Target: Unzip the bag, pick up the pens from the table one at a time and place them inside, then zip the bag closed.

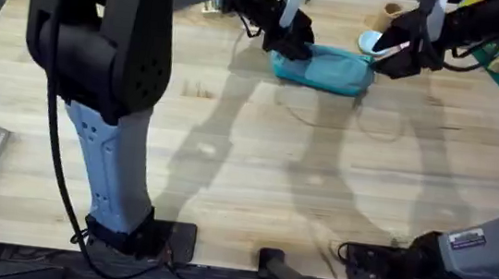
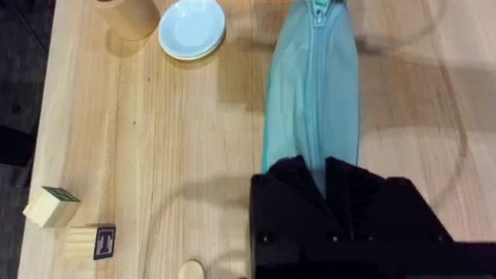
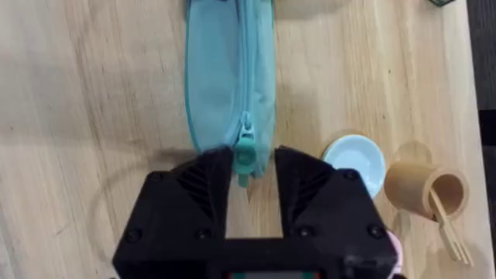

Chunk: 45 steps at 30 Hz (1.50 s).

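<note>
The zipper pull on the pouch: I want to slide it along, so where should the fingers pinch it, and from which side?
Pinch the small teal pull tab at the pouch end, flat sides between the right gripper fingers, coming from beyond that end, along the zipper line. The tab lies flat past the fabric, so it seems easiest there. The left gripper sits at the other end.

Round light-blue dish point(image 2: 191, 28), tan wooden cup point(image 3: 425, 191) holding a fork point(image 3: 447, 230), two wooden blocks point(image 2: 51, 206)

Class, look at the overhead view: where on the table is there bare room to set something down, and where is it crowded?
Free: the broad table between the bag and the arm bases. Crowded: around the bag, with both grippers at its ends, the dish and wooden cup close behind.
</note>
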Each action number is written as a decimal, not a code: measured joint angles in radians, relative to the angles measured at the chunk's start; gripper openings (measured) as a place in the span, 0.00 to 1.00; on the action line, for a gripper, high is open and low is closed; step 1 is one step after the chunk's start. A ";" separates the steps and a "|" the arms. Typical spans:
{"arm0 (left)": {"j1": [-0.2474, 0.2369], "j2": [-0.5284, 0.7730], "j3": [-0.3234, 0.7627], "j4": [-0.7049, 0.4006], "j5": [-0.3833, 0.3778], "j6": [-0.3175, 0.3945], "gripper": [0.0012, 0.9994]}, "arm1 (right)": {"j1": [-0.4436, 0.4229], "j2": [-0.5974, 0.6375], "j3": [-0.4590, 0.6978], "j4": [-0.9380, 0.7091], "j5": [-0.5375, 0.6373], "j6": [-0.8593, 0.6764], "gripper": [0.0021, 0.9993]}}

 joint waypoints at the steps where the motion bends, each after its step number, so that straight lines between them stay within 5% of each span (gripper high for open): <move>1: 0.000 0.000 0.000 0.000 0.000 0.000 0.04 | 0.000 0.001 0.000 0.000 -0.002 0.000 0.37; 5: 0.000 0.000 0.000 0.000 0.000 0.000 0.04 | 0.001 0.019 0.000 -0.003 -0.006 0.002 0.37; 8: 0.001 0.000 0.000 0.001 0.000 0.000 0.04 | 0.002 0.029 0.000 -0.007 -0.007 0.008 0.07; 9: 0.001 0.000 0.000 0.000 0.000 0.000 0.04 | 0.002 0.031 0.000 -0.006 -0.008 0.007 0.04; 31: 0.001 0.000 0.000 0.000 0.003 0.000 0.04 | -0.006 0.023 0.000 -0.066 -0.017 0.045 0.03; 45: -0.022 0.000 0.000 0.001 0.026 0.000 0.04 | -0.123 0.015 0.001 -0.219 -0.069 0.053 0.03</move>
